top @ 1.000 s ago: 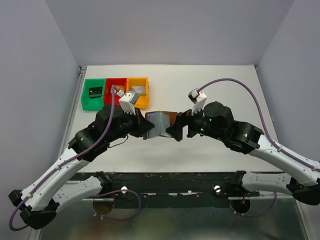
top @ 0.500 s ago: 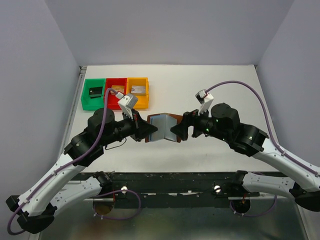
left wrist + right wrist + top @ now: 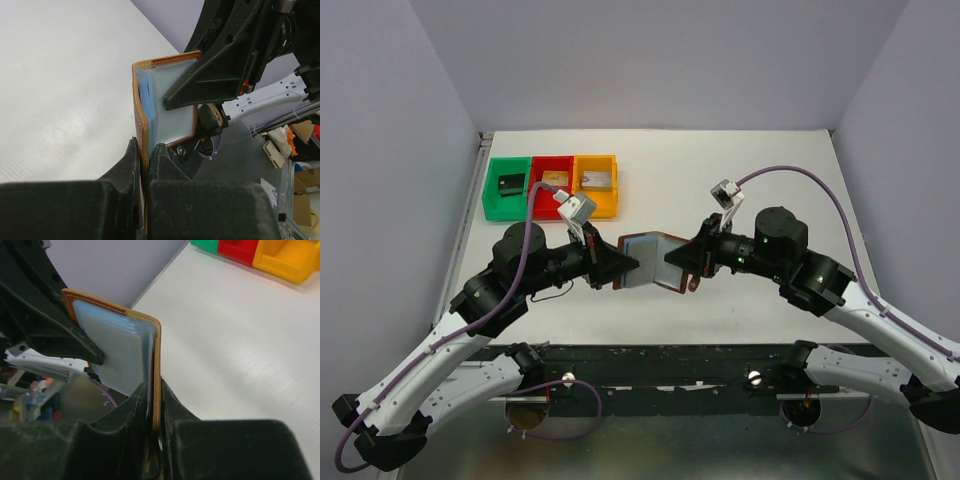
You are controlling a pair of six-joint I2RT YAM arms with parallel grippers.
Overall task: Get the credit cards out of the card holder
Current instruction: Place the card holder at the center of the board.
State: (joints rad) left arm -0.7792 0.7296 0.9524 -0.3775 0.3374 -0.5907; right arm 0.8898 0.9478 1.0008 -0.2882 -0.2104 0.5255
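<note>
Near edge: the two black-and-white arms reach in from their bases and meet over the middle of the white table (image 3: 770, 180), somewhat toward its near edge.

Between them is the small brown leather bifold card holder (image 3: 655, 258). It is spread open in a V, with its pale blue-grey inner pockets visible from above. It appears lifted off the table surface, with a little snap tab hanging at its right side.

Left hand (image 3: 146, 150): jaws pressed tight together on the outer edge of the left flap, one finger on each face of the leather.

Right hand (image 3: 151, 390): jaws closed in on the right flap in the same way, leather pinched between the fingers.

Layered pale blue edges (image 3: 144, 105) show along the left flap's pockets. I cannot tell whether they are cards or pocket lips.

Far left corner: a green plastic bin (image 3: 490, 190), a red plastic bin (image 3: 542, 163) and an orange plastic bin (image 3: 610, 200) stand in a touching row. A small black block (image 3: 508, 183) lies in the green one.
</note>
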